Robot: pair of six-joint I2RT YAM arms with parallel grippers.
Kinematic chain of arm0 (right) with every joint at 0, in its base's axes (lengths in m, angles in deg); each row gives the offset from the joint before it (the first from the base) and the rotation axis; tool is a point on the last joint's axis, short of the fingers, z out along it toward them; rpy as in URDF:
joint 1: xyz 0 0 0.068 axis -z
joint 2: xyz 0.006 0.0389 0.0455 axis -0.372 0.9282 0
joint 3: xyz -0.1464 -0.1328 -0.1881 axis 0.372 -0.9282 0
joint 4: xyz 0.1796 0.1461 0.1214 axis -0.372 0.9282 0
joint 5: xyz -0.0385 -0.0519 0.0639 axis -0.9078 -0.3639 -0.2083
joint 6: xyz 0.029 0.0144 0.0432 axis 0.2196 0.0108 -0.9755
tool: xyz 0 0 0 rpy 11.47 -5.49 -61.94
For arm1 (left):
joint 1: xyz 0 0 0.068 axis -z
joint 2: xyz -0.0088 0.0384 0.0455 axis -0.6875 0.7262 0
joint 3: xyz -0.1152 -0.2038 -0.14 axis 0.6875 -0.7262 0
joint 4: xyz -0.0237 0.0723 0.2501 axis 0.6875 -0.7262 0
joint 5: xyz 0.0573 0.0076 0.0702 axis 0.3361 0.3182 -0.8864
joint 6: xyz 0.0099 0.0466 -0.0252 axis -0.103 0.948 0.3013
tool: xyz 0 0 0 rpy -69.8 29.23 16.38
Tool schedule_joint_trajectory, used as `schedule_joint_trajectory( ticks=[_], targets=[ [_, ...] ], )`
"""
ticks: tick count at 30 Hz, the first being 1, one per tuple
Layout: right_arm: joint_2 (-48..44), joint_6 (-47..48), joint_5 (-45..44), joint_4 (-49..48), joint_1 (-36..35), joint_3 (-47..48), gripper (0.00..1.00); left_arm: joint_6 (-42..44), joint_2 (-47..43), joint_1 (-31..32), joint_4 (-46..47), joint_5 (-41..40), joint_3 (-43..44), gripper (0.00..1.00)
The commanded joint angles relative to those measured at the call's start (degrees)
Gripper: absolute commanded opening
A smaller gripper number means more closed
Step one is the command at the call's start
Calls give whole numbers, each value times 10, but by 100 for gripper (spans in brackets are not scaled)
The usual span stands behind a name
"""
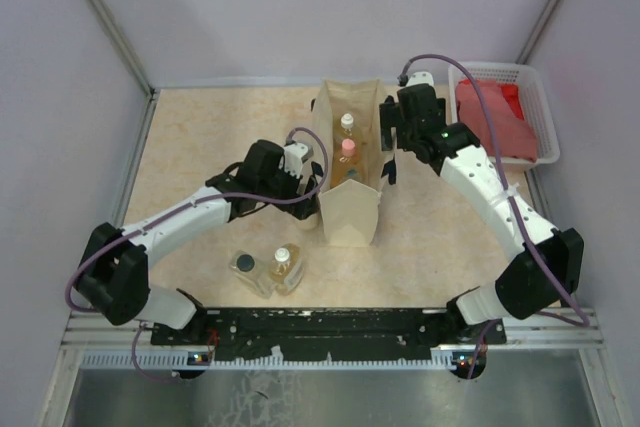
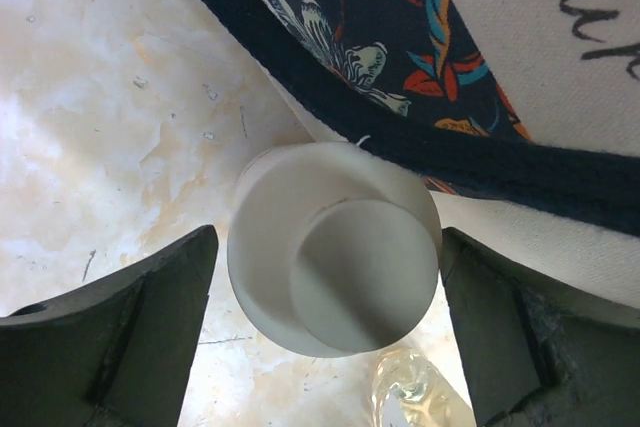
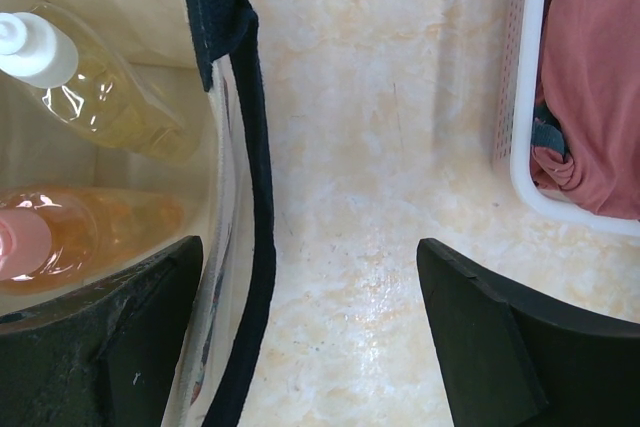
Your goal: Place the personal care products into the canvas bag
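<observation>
Left gripper [image 2: 330, 247]: spread wide around a cream container [image 2: 335, 267], one finger [image 2: 120, 347] on each side; the right one is at the rim, the left a sliver off; no firm pinch seen.
Right gripper [image 3: 310, 257]: spread wide, holding nothing; the dark strap [image 3: 250, 197] and the bag's wall edge lie between the fingers, close to the left one.
Canvas bag [image 1: 350, 212]: upright in the middle of the table [image 1: 200, 137], beige and boxy, mouth open, with one gripper on each side.
Top view only: white-capped bottle [image 1: 347, 122] and pink-capped bottle [image 1: 349, 147] inside the bag; dark-capped bottle [image 1: 245, 265] and second white-capped bottle [image 1: 283, 257] lying together on the table, just in front of the bag and a little to its left.
Left wrist view only: container seen from above, round, standing just beside the bag's wall; floral print and dark lettering on the canvas; a bit of a clear amber bottle at the lower edge.
Right wrist view only: both bottles in the bag, standing upright, amber liquid; white basket [image 3: 525, 147] with a red cloth [image 3: 590, 77] at the right edge.
</observation>
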Motion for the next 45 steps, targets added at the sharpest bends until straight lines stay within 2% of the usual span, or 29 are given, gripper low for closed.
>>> schedule_joint_trajectory(
  ticks=[1,5,10,14,21,25,29,38,45],
  targets=[
    [-23,9,-7,-12,4,5,88,-4,8,-3,38,20,-7,91],
    [-22,9,-7,-11,4,4,88,-3,18,-3,39,29,-5,69],
    [-24,9,-8,-9,4,2,88,-15,20,-3,47,54,-12,35],
    [-25,9,-11,-8,4,1,88,-24,0,-3,35,49,-9,1],
    [-21,9,-8,-11,5,0,88,-10,-104,-5,-52,-54,34,0],
    [-18,9,-6,-13,5,-1,88,6,-163,-11,-101,-104,86,0],
    [-15,10,-5,-14,5,0,88,20,-185,-14,-143,-128,163,0],
    [-13,9,-1,-16,5,-1,88,70,-155,-14,-143,-103,337,0],
    [-12,9,-3,-15,5,1,88,79,-123,-14,-54,-19,377,0]
  ],
)
